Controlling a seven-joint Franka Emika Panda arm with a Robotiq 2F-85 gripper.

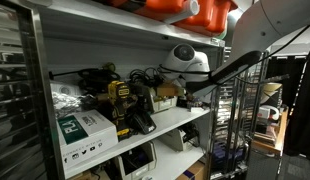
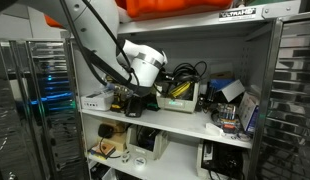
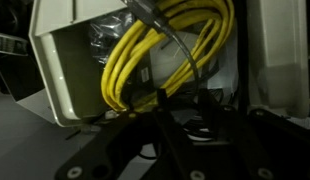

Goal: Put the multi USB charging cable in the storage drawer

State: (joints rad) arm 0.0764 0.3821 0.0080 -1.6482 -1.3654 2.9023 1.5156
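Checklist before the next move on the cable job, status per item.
1. Gripper facing the white bin: ok, the wrist view looks into it.
2. Jaws open or shut: about a third open.
3. Anything held: cannot tell.
4. Target cable picked out: cannot tell; a yellow coil fills the bin and a dark lead crosses it.
5. Storage drawer located: cannot tell, none clearly seen.
6. Room around the arm: not ok, the shelf is crowded in both exterior views.
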